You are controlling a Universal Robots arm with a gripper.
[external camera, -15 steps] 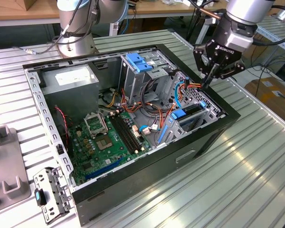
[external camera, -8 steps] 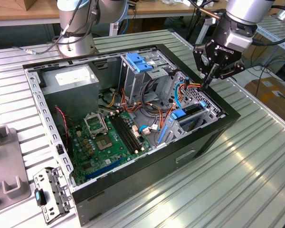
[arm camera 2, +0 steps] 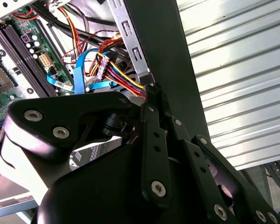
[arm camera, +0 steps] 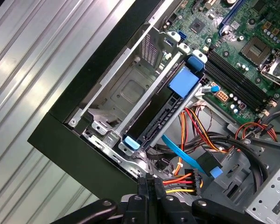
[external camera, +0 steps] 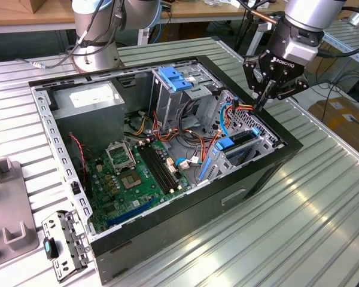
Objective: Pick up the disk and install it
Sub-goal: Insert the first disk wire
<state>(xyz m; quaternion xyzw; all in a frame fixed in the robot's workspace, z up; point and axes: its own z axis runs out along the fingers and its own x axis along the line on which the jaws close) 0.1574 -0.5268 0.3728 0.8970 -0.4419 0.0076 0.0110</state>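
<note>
The tool [external camera: 262, 103] hangs over the open computer case [external camera: 239, 191] at about 2 o'clock in the exterior view, fingertips pinching a black plug with red, yellow and black wires [arm camera: 177, 181]. The disk [arm camera: 155, 125], with blue side rails, sits in the metal drive cage [external camera: 251, 146] just beside the tool. The green circuit board [external camera: 131, 179] lies at 7 o'clock. The case rests on a ribbed metal table [external camera: 311, 197].

1. Open black computer case [external camera: 257, 173] at the exterior view's centre, on the ribbed metal counter [external camera: 323, 209].
2. Green motherboard [external camera: 131, 179] inside, lower left.
3. Grey box [external camera: 87, 98], possibly a power supply, upper left.
</note>
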